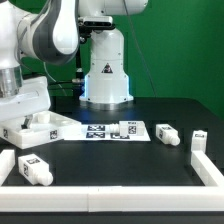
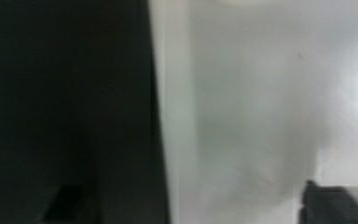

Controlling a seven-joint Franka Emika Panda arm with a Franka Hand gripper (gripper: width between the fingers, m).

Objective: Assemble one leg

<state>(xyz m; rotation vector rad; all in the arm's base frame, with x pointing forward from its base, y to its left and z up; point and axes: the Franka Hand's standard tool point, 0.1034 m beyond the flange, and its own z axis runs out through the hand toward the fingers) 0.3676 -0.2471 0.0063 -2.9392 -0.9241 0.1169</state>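
Leg (image 1: 33, 168) and hand (image 1: 20, 115) are apart: the hand is low over the large white panel (image 1: 52, 125) at the exterior view's left. In the wrist view its two dark fingertips (image 2: 60, 205) stand wide apart, so the hand (image 2: 202, 203) is open and holds nothing. The blurred white panel (image 2: 265, 100) fills much of the space between them. The nearest leg lies on the black counter (image 1: 110, 160) in front of the panel, toward the camera, tag facing out. The marker board (image 1: 100, 132) lies flat beside the panel. Three more legs (image 1: 166, 133) (image 1: 199, 138) are on or beyond it toward the exterior view's right. A low white rail (image 1: 110, 190) borders the counter's near edge.
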